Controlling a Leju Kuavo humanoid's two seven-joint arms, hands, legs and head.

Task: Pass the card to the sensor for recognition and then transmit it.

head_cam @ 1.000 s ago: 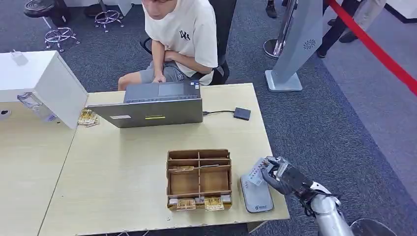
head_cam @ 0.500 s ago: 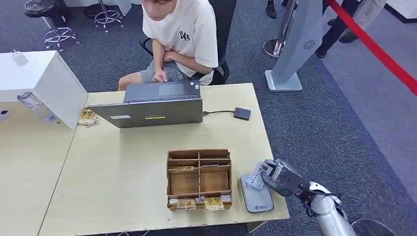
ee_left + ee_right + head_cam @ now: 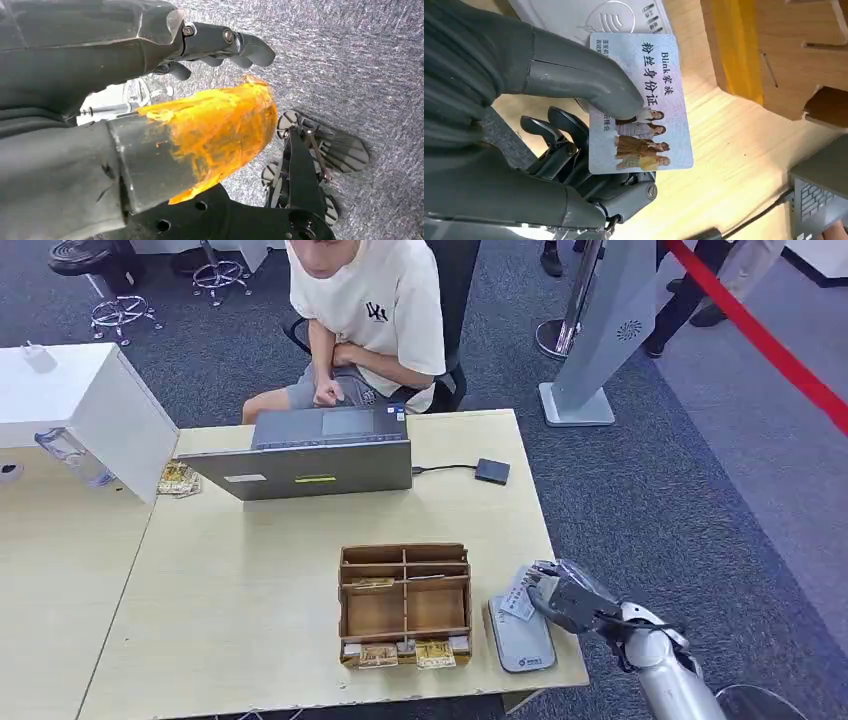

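Tabletop (image 3: 250, 580): one card (image 3: 518, 596), one sensor (image 3: 520, 640), one right robot hand (image 3: 560, 600).

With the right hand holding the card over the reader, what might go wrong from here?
The right hand pinches the card only near one edge, between the thumb and fingers below, so it might slip or twist. The reader sits at the table's front corner, so a dropped card may fall to the floor. The wooden box stands right beside the reader and could be bumped.
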